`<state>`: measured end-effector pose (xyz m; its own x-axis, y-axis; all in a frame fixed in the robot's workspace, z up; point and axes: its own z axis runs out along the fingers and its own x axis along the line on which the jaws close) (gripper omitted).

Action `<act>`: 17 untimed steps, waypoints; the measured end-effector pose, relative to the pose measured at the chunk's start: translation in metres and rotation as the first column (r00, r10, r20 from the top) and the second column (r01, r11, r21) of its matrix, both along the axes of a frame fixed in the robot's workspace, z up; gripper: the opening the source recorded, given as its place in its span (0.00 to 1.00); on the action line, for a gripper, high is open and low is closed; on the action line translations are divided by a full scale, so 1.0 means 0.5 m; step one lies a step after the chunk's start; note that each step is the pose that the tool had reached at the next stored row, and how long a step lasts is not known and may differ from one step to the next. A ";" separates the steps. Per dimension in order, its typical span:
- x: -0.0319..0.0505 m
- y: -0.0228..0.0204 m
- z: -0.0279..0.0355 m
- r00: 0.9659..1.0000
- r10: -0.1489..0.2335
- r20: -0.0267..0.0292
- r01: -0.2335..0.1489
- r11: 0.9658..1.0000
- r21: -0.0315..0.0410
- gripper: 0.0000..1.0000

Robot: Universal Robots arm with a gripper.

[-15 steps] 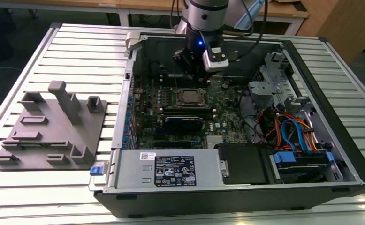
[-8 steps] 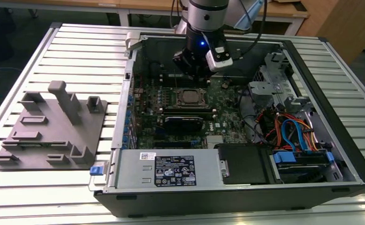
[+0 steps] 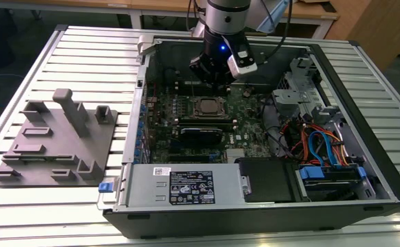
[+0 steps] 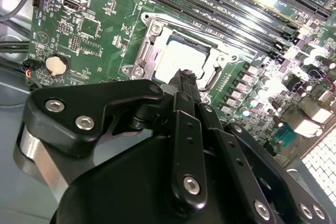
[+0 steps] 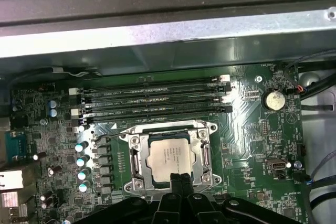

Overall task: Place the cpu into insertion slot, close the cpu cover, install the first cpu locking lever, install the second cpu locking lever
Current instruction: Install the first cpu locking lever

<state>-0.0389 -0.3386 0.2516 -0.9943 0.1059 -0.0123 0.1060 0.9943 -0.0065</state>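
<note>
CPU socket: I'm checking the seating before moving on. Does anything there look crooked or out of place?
Nothing stands out. In the first wrist view the cpu lies flat and square inside the window of the cpu cover, and the shut gripper is at the cover's edge.

Slatted metal table (image 3: 83, 46) w/ open PC case + grey fixture plate on top.
Table top = pale ribbed slats running across the exterior view. PC case (image 3: 186, 226) lies on its side, open face up, over the exterior view's right half, black shell near the table's front edge. Grey fixture plate (image 3: 56, 149) w/ raised blocks + posts sits flat just beside the case, on the exterior view's left.
</note>
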 end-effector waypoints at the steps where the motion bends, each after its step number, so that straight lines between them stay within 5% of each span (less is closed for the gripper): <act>1: 0.000 0.0000 0.000 1.000 0.000 0.000 0.000 1.000 0.000 0.11; 17: -0.012 0.0000 0.000 1.000 0.013 0.000 -0.013 1.000 0.000 0.11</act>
